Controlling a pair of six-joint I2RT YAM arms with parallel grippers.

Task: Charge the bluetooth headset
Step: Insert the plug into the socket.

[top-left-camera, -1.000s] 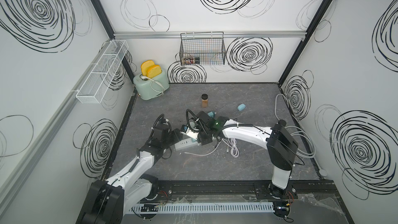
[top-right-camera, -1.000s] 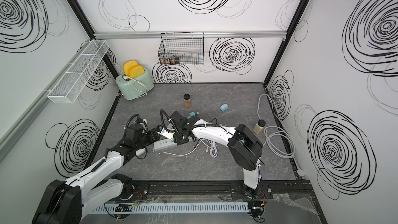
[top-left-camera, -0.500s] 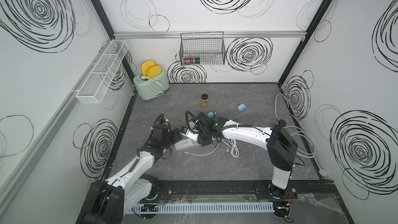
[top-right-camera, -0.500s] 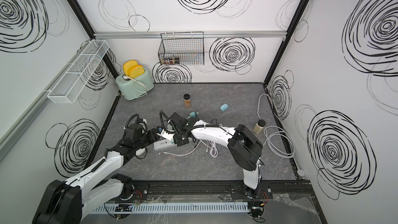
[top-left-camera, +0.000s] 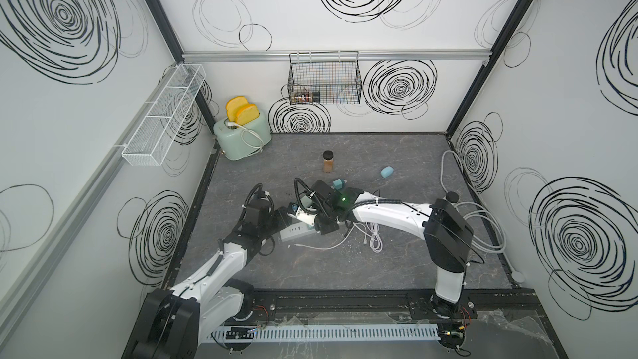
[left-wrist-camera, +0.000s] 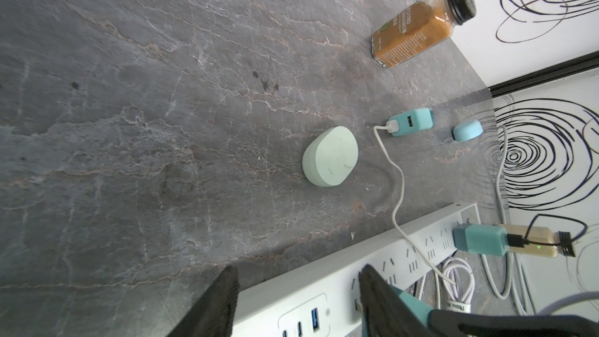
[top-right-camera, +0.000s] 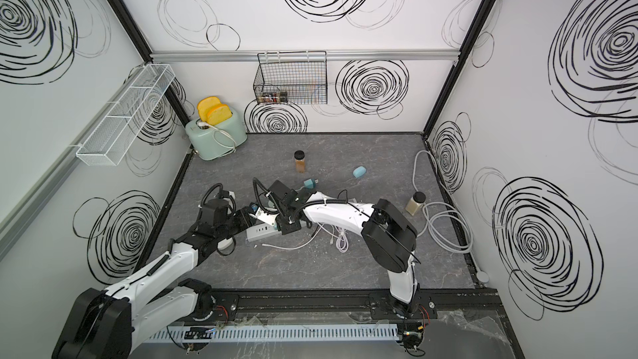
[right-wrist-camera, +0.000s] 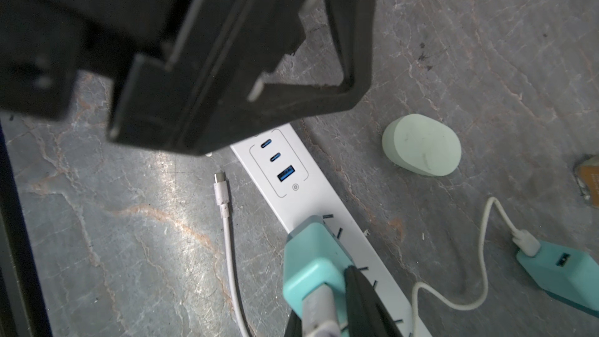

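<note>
White walls (top-left-camera: 293, 1) scrawled with black spirals close in a grey, stone-veined tabletop (top-left-camera: 345, 271). A mint-green toaster (top-left-camera: 241, 136) with two yellow toast slices (top-left-camera: 238, 113) stands in the back left corner. On the back wall hangs a black wire basket (top-left-camera: 324, 81), and a white mesh shelf (top-left-camera: 165, 115) hangs on the left wall. An amber glass spice jar with a black cap (top-left-camera: 328, 162) stands upright mid-table.

Both arms meet over a long white plastic power strip (right-wrist-camera: 324, 202) lying flat near the table's middle. The left gripper (left-wrist-camera: 296, 273) hangs over the strip's USB end with its black fingers (left-wrist-camera: 223, 303) spread wide. One tip is just off the strip's short end and the other is over its socket face. Nothing is pinched between them, and I cannot tell whether they press on the strip.

The right gripper (right-wrist-camera: 321, 290) is clamped on a teal square plastic wall charger (right-wrist-camera: 311, 254). This charger stands on the strip's socket face, a few slots along from the USB panel. A pale plug sticks out of its top, and one dark finger (right-wrist-camera: 359, 303) lies flat against its side.

The pale mint-green, pebble-shaped headset case (left-wrist-camera: 330, 161) lies closed on the bare table near the strip, clear of it and of both grippers. Beyond it lies a second teal charger (left-wrist-camera: 411, 122) on its side, with a white lead plugged in. A small light-blue oval case (top-left-camera: 387, 171) rests farther back. A thin white cable (right-wrist-camera: 227, 222) lies along the strip's other side, its metal USB-C tip free on the table.
</note>
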